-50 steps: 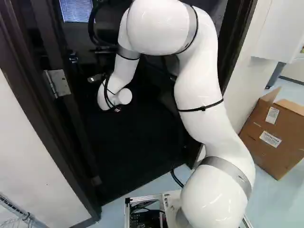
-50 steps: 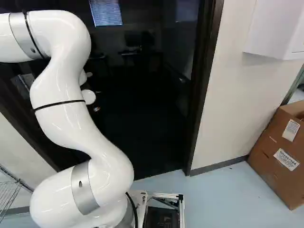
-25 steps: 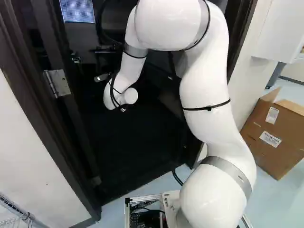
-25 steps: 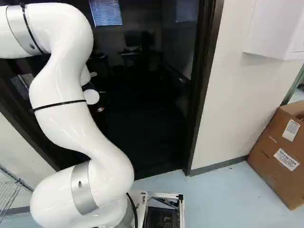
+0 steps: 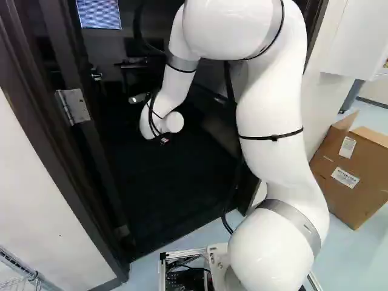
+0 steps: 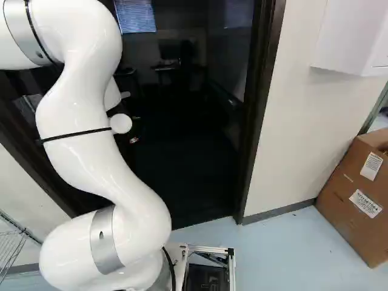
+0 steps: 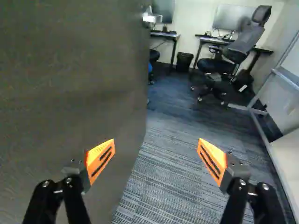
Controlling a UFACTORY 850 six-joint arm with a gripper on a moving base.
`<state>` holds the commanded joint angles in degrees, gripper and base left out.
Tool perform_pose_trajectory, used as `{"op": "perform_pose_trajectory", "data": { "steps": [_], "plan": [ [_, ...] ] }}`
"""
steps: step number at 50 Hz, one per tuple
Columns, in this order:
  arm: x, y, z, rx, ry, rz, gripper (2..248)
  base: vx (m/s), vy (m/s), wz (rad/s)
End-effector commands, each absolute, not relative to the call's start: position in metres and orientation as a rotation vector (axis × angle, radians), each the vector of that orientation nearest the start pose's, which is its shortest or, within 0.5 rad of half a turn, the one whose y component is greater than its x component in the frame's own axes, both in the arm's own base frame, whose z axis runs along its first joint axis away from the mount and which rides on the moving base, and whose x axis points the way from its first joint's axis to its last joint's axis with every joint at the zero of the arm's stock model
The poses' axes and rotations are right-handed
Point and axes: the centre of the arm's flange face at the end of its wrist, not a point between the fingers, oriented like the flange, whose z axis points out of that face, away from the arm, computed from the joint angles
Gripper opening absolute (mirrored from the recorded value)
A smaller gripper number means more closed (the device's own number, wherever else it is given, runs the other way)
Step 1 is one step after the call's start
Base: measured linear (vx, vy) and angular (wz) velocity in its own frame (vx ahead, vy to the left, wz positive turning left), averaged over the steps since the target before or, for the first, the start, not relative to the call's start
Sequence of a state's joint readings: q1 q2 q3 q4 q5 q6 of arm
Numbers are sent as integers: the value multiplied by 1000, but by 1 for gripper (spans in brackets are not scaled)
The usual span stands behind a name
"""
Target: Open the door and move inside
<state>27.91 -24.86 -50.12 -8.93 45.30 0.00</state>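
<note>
A: What does the left base view tell us, please?
B: The arm [image 5: 270,115] reaches forward from the base [image 5: 182,254]. The hinge [image 5: 74,106] is at the left of this view. The jaws I cannot make out there.
A: And the right base view?
B: It shows the door frame [image 6: 259,121] and the dark room [image 6: 182,45] behind. The jaws are hidden here too.
A: Then the wrist view: do they hold something?
B: No, the gripper [image 7: 156,161] is released, its orange pads [image 7: 100,159] wide apart and nothing between. The door [image 7: 74,93] stands beside one finger; whether they touch, I cannot tell. The handle [image 7: 152,17] is farther ahead of the jaws, near the free edge.
A: How will this door behave?
B: I judge it stiff and rather heavy. Its flat face offers nothing to pinch, and a pad could slide on it. I would push with the gripper's side near the free edge, where less force should be necessary. For pulling, I would take the handle.
</note>
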Motion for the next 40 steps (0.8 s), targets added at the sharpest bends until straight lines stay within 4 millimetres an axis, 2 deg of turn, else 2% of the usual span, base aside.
{"op": "perform_pose_trajectory", "data": {
  "steps": [18, 40],
  "plan": [
    [483, 243, 369, -2254, -741, -1596, 247, 0, 0, 0],
    [479, 232, 372, -2267, -718, -1604, 247, 0, 0, 0]
  ]
}}
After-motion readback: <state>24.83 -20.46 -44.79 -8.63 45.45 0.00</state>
